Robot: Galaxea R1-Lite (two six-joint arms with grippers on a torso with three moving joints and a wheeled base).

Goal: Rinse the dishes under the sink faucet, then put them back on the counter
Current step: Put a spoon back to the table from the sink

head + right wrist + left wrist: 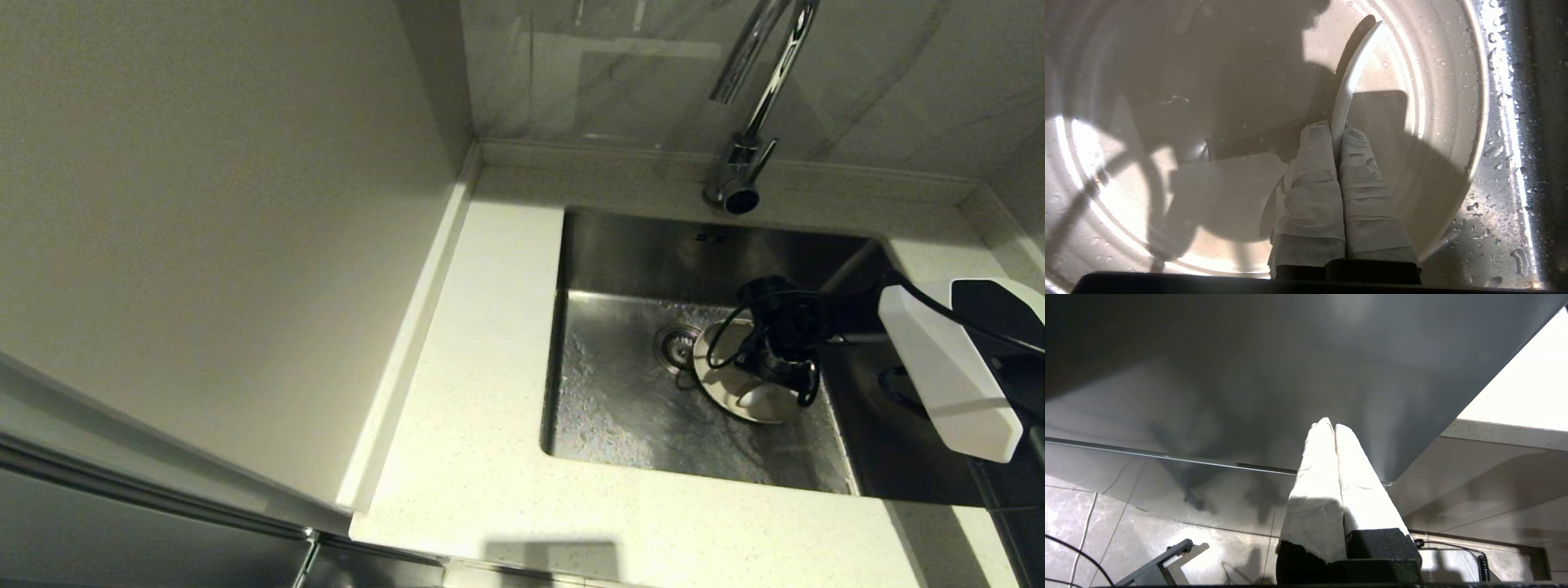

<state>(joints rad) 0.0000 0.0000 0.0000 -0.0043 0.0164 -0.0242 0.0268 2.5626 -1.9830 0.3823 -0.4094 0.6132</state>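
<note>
Right gripper clamped on the spoon handle, inside the sink.

The right gripper [1336,132] has its two taped fingers [1314,171] pressed together on the handle of the white spoon [1349,79], gripping at the near end so that the rest of the handle projects forward, clear of the pads. The spoon lies over the wet cream plate [1453,81], which rests on the floor of the sink [620,408] just beside the drain [676,346], below the faucet [755,98], probably for rinsing. The counter [482,343] borders the sink. The left gripper [1335,428] is parked away from the sink, fingers together, holding nothing.
</note>
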